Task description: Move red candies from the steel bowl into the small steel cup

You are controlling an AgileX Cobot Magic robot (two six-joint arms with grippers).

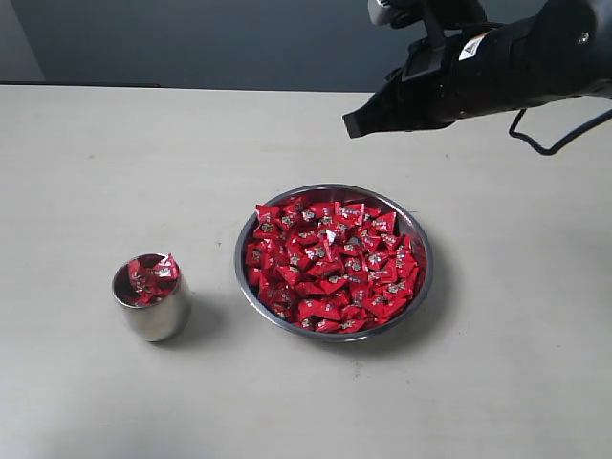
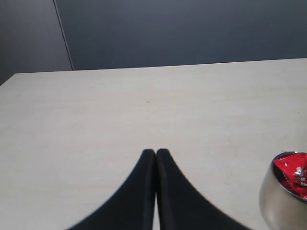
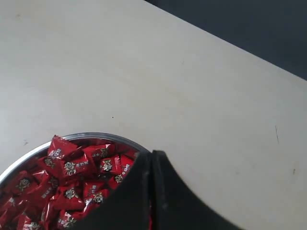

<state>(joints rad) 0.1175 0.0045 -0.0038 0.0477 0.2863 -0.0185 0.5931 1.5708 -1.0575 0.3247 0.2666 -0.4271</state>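
Observation:
The steel bowl [image 1: 418, 239] sits at the table's middle, heaped with red candies [image 1: 330, 263]. Left of it stands the small steel cup [image 1: 153, 316], holding a few red candies [image 1: 151, 277]. My right gripper [image 1: 352, 125] hovers above the table behind the bowl, shut with nothing between its fingers. In the right wrist view its closed tips [image 3: 152, 154] hang over the steel bowl's rim [image 3: 96, 136], with the red candies [image 3: 72, 167] below. My left gripper [image 2: 156, 152] is shut and empty over bare table, apart from the small steel cup [image 2: 276, 201], which shows at that frame's edge.
The pale table [image 1: 96, 172] stretches around both vessels. A dark wall [image 1: 239, 38] runs behind its far edge. A black cable [image 1: 545, 139] loops beneath the right arm.

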